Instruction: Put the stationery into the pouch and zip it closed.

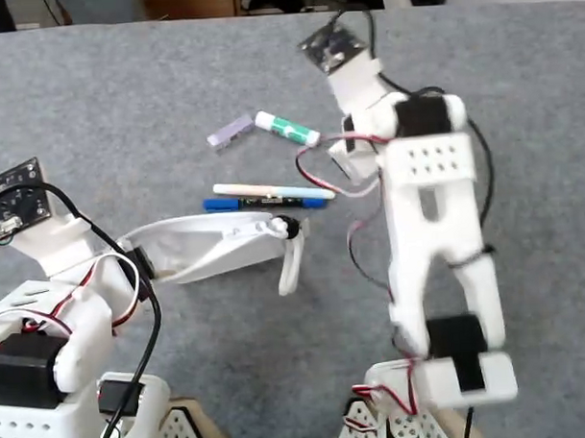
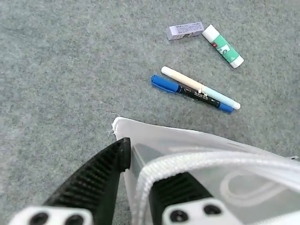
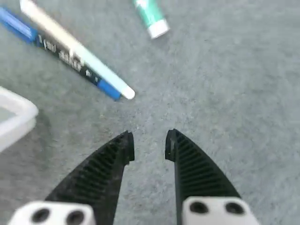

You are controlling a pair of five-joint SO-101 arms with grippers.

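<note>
A white pouch (image 1: 216,243) lies open on the grey felt, its strap (image 1: 292,262) trailing toward the front. My left gripper (image 2: 139,165) is shut on the pouch's end (image 2: 140,140), at the pouch's left end in the high view (image 1: 140,261). Beyond the pouch lie a cream-and-pale-blue pen (image 1: 272,191) and a blue pen (image 1: 263,204) side by side. Farther back are a green-and-white glue stick (image 1: 287,129) and a small lilac eraser (image 1: 230,132). My right gripper (image 3: 149,143) hovers open over bare felt just right of the pens' tips (image 3: 123,93), with nothing between its fingers.
Grey felt (image 1: 125,100) covers the whole table. The right arm's white body (image 1: 432,224) stretches over the right half. The pouch's corner (image 3: 16,115) lies near the right gripper. Open felt spreads at the back left.
</note>
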